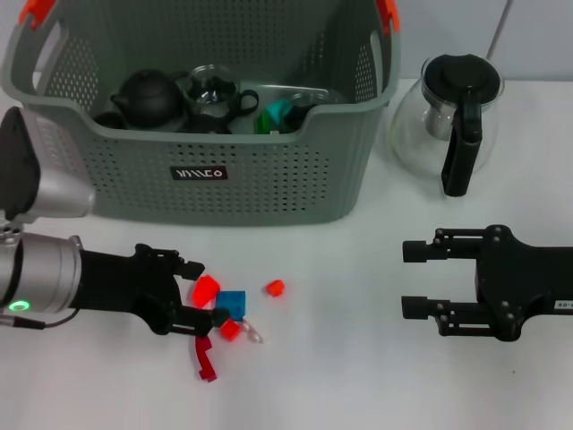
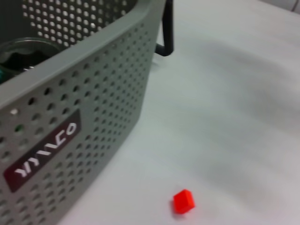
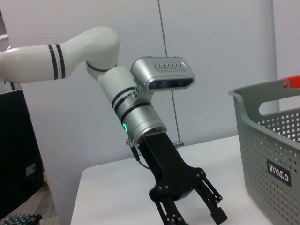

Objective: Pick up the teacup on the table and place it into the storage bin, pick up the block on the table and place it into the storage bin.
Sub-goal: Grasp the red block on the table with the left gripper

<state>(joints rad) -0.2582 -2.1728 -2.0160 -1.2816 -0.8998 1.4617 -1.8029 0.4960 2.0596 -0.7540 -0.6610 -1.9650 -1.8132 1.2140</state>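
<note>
The left hand (image 1: 204, 300) is spread open around a red block (image 1: 205, 289) at 6 o'clock of the storage bin (image 1: 269, 179); the right hand (image 1: 416, 279) is held open and empty at 4 o'clock.

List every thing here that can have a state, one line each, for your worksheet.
storage bin: upright, holds teaware
glass teapot: upright beside the bin, lid on
left gripper: open, low over the blocks
blocks: loose on the table
right gripper: open, holds nothing

I see a glass teapot (image 1: 450, 121) with black lid and handle at upper right, standing upright on the white table (image 1: 358, 358), upper half.
</note>
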